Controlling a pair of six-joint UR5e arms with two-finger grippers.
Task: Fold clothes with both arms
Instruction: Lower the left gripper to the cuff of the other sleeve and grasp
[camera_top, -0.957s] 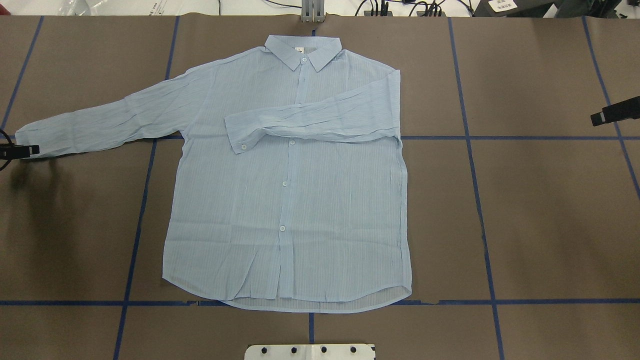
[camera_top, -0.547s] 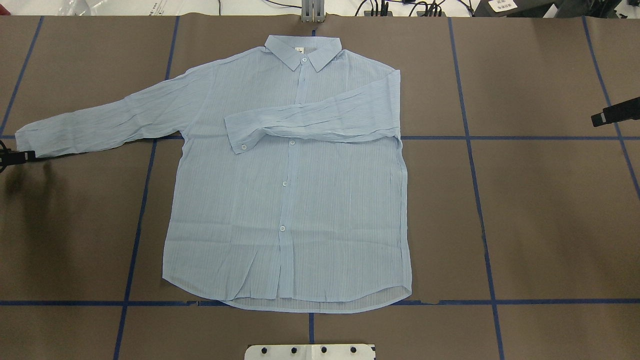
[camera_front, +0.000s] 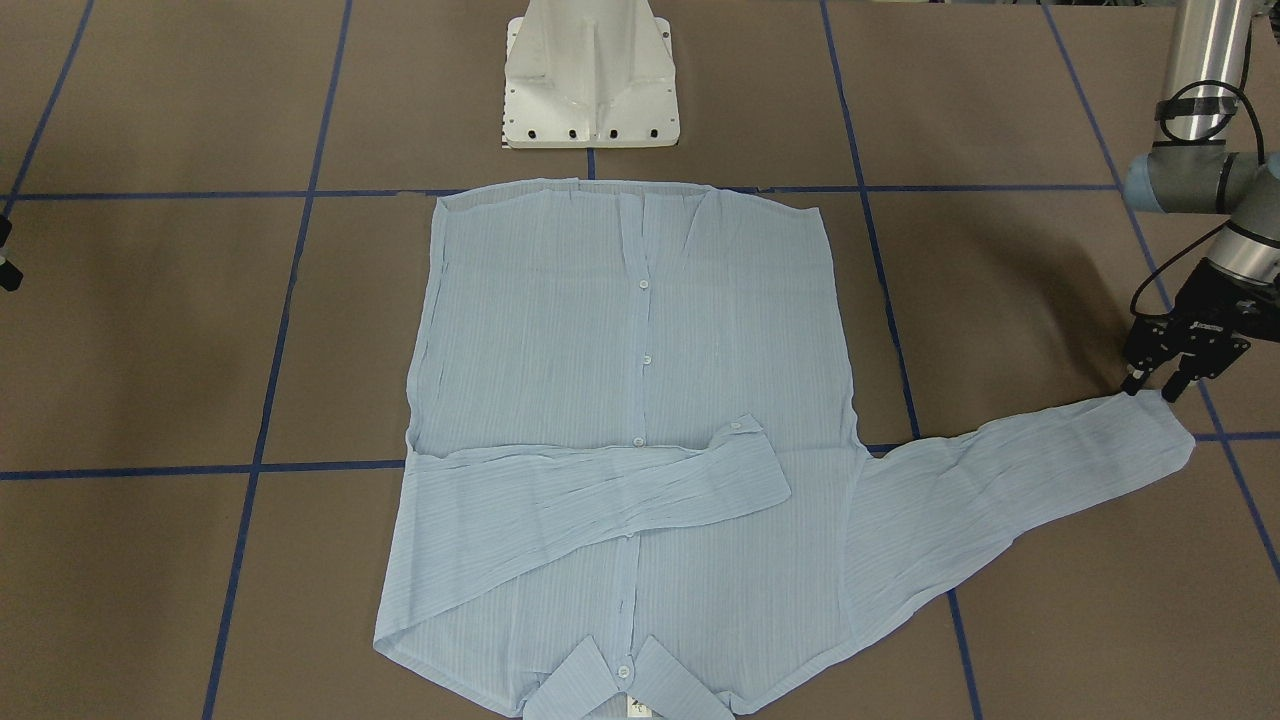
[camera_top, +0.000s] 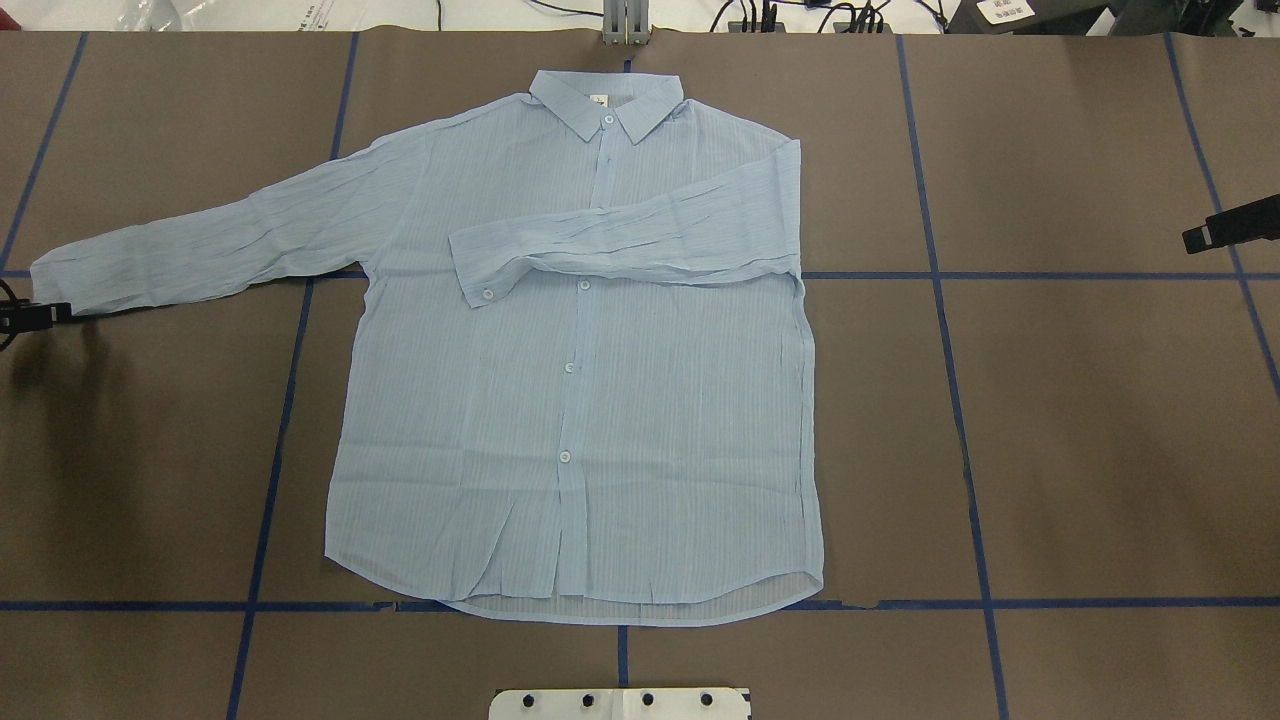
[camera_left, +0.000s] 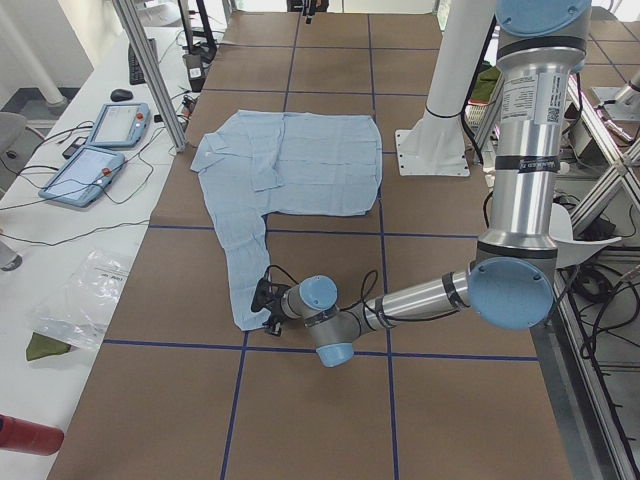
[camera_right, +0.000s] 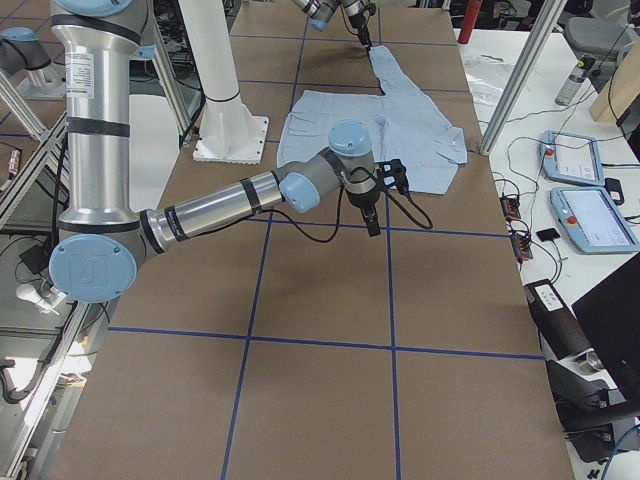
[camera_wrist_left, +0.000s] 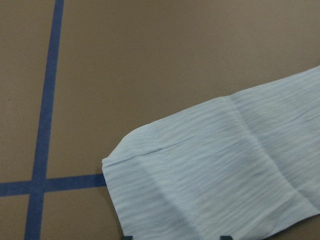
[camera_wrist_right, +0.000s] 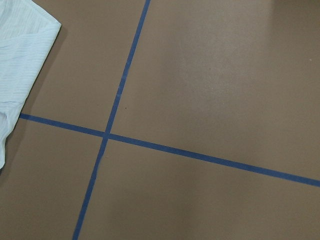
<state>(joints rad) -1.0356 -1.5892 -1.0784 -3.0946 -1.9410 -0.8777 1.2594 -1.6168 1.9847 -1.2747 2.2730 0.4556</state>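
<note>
One pale blue, finely striped long-sleeved shirt (camera_top: 580, 420) lay flat, buttoned and front up on the brown surface (camera_top: 1080, 420). Its collar (camera_top: 606, 103) was at the side far from the robot, and its hem was nearest the white pedestal base (camera_front: 590, 80).

One sleeve (camera_top: 620, 240) was folded across the chest, with its buttoned cuff resting near the placket. The other sleeve (camera_top: 220, 240) was stretched out flat towards the robot's left, and its cuff (camera_wrist_left: 150, 165) crossed a line of the blue tape grid (camera_top: 1000, 604).

- Left gripper (camera_front: 1150, 390): low at the outer corner of the outstretched cuff. Its jaws were parted, and in the left wrist view the two dark fingertips (camera_wrist_left: 128, 237) stood either side of the cuff's edge without pinching it.
- Right gripper (camera_top: 1228, 226): well apart from the shirt, over bare surface on the robot's right. I cannot tell how its jaws were set, as the right wrist view showed only tape lines and a corner of cloth
</note>
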